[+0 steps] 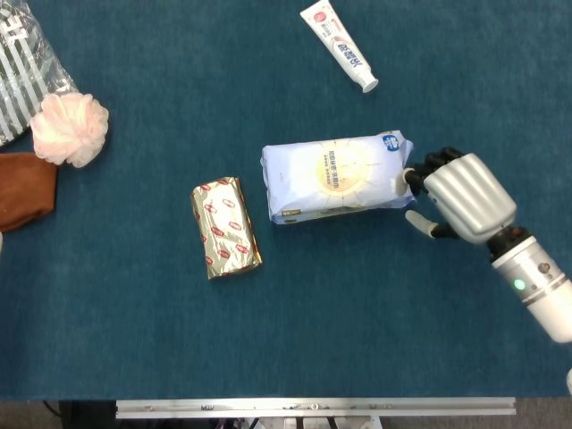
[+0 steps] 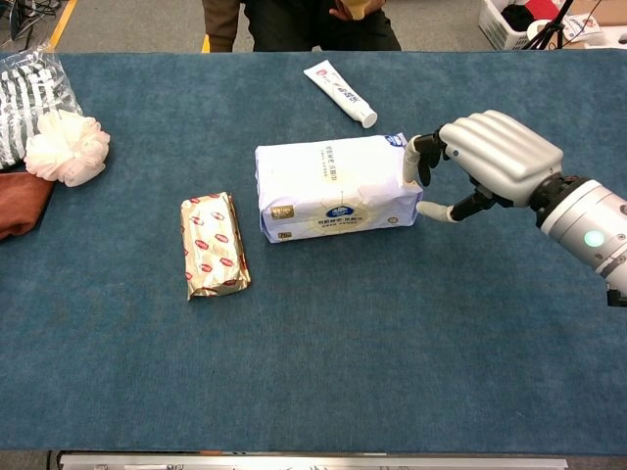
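At the right of centre in the head view, the right hand (image 1: 456, 192), silver-backed with dark fingers, sits against the right end of the pale blue soft plastic pack of wipes (image 1: 338, 177), which lies flat on the teal carpeted counter (image 1: 357, 322). In the chest view the right hand (image 2: 480, 162) has its fingers curled onto the upper right corner of the pack (image 2: 333, 186) and its thumb pressed at the lower right edge, so it is touching and starting to pinch that end; whether the grasp is firm I cannot tell. The left hand shows in neither view. A gold foil-wrapped block (image 1: 226, 226) lies near, left of the pack, and a white toothpaste tube (image 1: 339, 45) lies well apart at the upper centre. The risk, as I judge it, is that a hold on only one soft corner lets the pack sag, twist or slip out on lifting, or that a push slides it leftward into the foil block.
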Motion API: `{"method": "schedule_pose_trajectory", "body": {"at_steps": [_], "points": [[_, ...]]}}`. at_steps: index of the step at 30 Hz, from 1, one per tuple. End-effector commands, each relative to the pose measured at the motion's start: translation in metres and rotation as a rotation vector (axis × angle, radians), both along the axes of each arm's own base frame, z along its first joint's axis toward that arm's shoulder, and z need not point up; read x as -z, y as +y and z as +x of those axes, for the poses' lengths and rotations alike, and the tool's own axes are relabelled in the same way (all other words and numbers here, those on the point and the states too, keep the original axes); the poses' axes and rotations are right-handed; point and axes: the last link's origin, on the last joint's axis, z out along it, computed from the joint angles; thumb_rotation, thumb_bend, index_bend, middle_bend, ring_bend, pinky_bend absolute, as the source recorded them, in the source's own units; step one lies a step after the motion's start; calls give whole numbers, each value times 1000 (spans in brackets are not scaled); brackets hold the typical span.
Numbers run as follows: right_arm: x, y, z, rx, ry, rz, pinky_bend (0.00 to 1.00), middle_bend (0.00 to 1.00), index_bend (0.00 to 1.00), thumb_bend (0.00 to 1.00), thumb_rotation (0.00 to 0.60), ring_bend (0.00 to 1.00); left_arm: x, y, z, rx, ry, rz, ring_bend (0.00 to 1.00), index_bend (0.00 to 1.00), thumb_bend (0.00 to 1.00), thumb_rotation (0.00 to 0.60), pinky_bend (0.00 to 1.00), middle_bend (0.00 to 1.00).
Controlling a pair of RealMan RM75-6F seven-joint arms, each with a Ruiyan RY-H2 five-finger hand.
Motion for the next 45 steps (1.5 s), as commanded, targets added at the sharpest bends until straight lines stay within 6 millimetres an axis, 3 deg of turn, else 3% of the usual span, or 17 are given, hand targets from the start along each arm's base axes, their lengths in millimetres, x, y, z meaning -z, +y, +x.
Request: {"method": "schedule_pose_trajectory", "body": {"at_steps": [1, 6, 22, 45], "points": [[-1, -1, 3, -10, -14, -6, 420, 628, 515, 252, 600, 495, 0, -1, -1, -6, 3, 0, 175, 241, 346, 600, 248, 232], [-1, -4, 11, -24, -47, -12, 461, 705, 571, 284, 600, 587, -2, -2, -1, -8, 2, 5, 176, 241, 346, 600, 248, 232], [14, -21, 33, 6, -50, 36, 474, 729, 598, 309, 600, 605, -4, -2, -3, -17, 5, 12, 177, 242, 346, 600, 248, 233], [33, -28, 17, 91, -22, 90, 492, 729, 598, 332, 600, 606, -6, -5, -4, -21, 5, 18, 177, 241, 346, 600, 248, 234]]}}
